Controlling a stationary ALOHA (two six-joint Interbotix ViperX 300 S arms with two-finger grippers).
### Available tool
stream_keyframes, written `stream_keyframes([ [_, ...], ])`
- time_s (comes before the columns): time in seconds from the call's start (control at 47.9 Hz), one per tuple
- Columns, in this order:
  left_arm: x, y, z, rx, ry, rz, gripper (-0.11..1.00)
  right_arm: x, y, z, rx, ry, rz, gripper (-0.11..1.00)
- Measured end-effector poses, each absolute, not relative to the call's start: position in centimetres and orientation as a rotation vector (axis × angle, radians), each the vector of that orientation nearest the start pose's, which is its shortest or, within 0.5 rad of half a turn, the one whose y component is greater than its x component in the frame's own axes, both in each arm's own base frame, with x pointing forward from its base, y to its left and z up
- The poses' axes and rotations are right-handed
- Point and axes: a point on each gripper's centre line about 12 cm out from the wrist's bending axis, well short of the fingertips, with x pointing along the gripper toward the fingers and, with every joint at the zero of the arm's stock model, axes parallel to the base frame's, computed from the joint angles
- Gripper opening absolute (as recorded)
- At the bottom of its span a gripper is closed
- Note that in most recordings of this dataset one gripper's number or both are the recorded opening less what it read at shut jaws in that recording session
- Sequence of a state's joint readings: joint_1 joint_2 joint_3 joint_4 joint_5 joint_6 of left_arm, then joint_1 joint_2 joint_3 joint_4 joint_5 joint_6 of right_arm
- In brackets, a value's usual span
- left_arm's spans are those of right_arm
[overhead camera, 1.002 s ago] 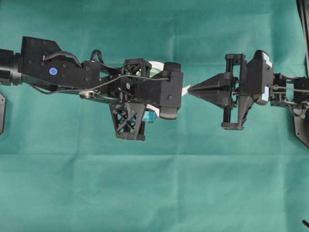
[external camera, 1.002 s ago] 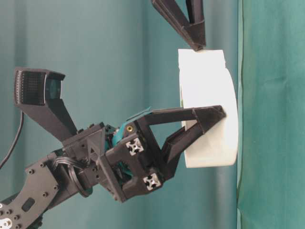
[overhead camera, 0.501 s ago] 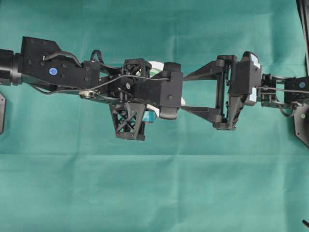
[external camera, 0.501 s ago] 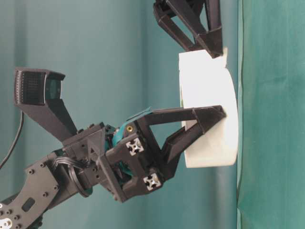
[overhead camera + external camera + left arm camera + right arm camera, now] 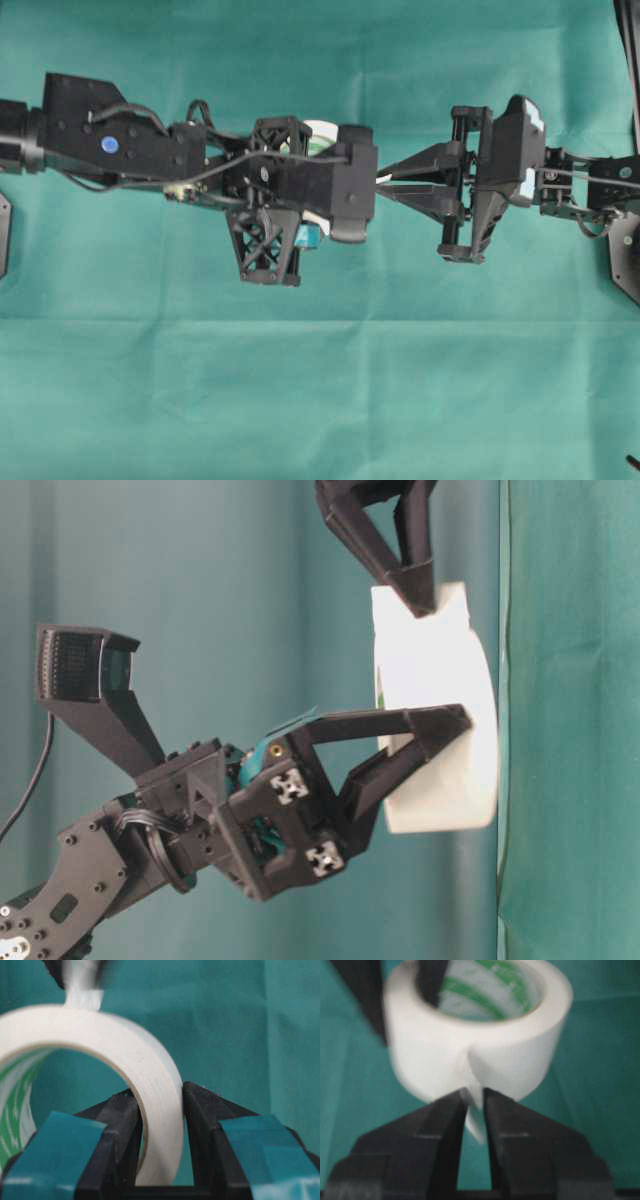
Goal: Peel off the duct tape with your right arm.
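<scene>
The duct tape [image 5: 480, 1045] is a white roll with a green-printed core, held off the cloth. My left gripper [image 5: 159, 1097] is shut on the roll's wall, one finger [image 5: 120, 1125] inside the ring and one outside. In the table-level view the roll [image 5: 440, 680] stands on edge, with a left finger [image 5: 425, 725] across it. The right arm's gripper [image 5: 475, 1097] is shut on the loose white strip end [image 5: 476, 1122] that sticks out from the roll. Seen from overhead, the right gripper [image 5: 385, 180] meets the left arm's wrist, and only the roll's top [image 5: 320, 132] shows.
Green cloth [image 5: 320, 400] covers the table, and a fold in it [image 5: 505, 720] runs upright in the table-level view. Black base plates sit at the far right edge [image 5: 625, 255] and far left edge [image 5: 3, 235].
The right gripper was shut and short of the roll, then opened wide and moved left around the strip end. Now it is shut on it. The left gripper still grips the roll.
</scene>
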State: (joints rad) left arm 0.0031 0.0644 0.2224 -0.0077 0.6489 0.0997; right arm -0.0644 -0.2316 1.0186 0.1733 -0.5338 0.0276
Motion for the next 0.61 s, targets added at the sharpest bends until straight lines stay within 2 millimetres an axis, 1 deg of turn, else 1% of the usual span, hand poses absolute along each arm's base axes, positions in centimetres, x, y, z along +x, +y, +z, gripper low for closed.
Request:
stream_keyframes([
  [0.376, 43.64, 0.15, 24.20, 0.082, 0.936, -0.044, 0.22, 31.42, -2.83, 18.73, 0.170, 0.254, -0.167, -0.08],
  [0.606, 43.64, 0.14, 24.20, 0.081, 0.936, -0.044, 0.22, 32.16, -2.63, 18.16, 0.168, 0.272, -0.162, -0.08],
])
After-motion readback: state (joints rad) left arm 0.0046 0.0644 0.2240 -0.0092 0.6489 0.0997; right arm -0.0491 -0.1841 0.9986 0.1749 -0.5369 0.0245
